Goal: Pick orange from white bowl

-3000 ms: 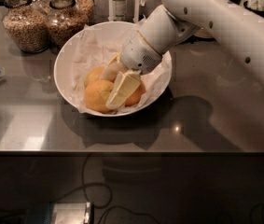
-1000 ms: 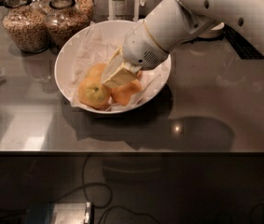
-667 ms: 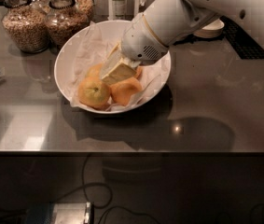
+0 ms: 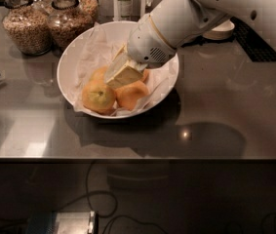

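The wide white bowl (image 4: pixel 69 57), lined with crumpled white paper, stands on the grey counter at centre left. Several oranges lie in its front half: a yellowish one (image 4: pixel 98 95) at the front left, one (image 4: pixel 131 94) beside it on the right, and another (image 4: pixel 98 74) partly hidden behind. A bit of orange (image 4: pixel 145 75) shows just right of the gripper. My gripper (image 4: pixel 122 72), cream-coloured on a white wrist, reaches into the bowl from the upper right. It sits just above and behind the two front oranges, touching or nearly touching them.
Two glass jars of grain (image 4: pixel 26 26) (image 4: pixel 69 21) stand behind the bowl on the left, and a bottle (image 4: pixel 124 1) stands at the back. A stack of white plates (image 4: pixel 220 30) sits behind the arm on the right. The counter's front edge (image 4: pixel 137 157) runs across the lower view.
The gripper has moved from low over the front oranges to a little higher and further back in the bowl. The arm has swung upward. The front oranges have shifted slightly.
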You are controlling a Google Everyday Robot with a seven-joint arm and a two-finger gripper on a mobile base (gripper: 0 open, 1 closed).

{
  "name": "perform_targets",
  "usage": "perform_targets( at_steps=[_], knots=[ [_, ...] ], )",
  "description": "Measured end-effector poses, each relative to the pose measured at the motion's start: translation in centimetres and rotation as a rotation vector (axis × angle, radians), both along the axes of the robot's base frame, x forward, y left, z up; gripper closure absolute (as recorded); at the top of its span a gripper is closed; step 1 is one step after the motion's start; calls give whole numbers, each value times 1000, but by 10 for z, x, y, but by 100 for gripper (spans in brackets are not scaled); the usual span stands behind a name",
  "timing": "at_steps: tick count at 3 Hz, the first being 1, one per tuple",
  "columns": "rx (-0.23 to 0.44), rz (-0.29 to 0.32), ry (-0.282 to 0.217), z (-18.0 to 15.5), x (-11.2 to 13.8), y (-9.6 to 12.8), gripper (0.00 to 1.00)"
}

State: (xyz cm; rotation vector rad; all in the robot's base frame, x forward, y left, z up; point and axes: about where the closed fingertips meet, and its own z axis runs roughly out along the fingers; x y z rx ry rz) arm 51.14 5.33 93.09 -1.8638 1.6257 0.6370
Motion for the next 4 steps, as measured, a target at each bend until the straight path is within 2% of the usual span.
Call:
perform_targets(
  at_steps=[1,2,4],
  knots=[
    [0,0,0,0,0,0,76],
    [0,0,0,0,0,0,57],
    [0,0,0,0,0,0,11]
  ],
)
